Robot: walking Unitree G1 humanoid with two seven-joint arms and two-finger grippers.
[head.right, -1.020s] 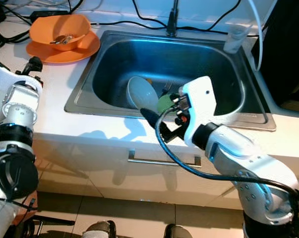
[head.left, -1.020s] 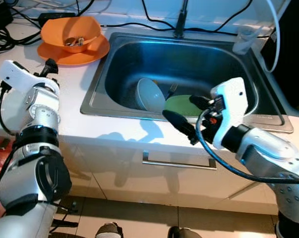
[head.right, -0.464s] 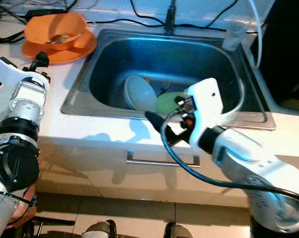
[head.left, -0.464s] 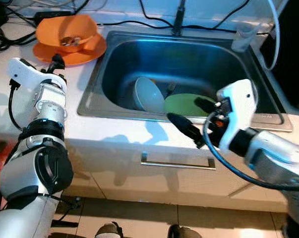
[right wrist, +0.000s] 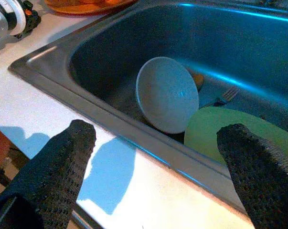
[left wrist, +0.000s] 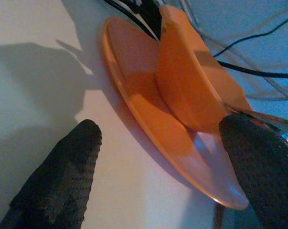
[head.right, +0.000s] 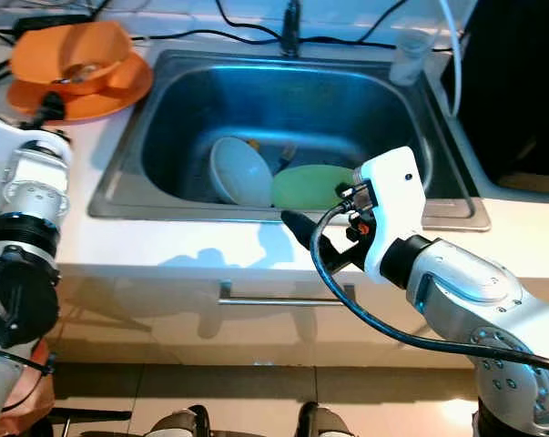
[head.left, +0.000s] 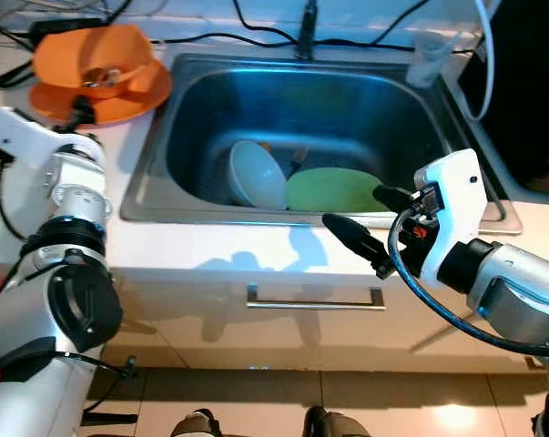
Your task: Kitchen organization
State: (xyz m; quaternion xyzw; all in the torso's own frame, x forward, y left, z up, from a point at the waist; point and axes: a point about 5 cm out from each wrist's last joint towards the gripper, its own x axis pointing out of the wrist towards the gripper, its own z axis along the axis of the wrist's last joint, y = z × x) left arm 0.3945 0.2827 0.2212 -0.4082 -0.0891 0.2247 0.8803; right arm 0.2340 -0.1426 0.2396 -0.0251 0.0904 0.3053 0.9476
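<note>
A white counter (head.left: 201, 250) holds a steel sink (head.left: 151, 182) containing a green plate (head.left: 333, 189), a pale bowl (head.left: 256, 175) tipped on its side, and a fork (right wrist: 223, 97). The right hand (head.left: 376, 228) hovers open at the sink's front rim, seemingly about to reach in for a dish. The left hand (left wrist: 158, 167), open, faces a stacked orange plate (left wrist: 134, 102) and orange bowl (left wrist: 191, 81).

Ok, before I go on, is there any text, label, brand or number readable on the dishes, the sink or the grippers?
None can be read.
Orange bowl and orange plate: plain, no print.
Pale bowl and green plate in the sink: no markings.
Right gripper housing: no legible lettering.
Left gripper fingers: bare black texture.
</note>
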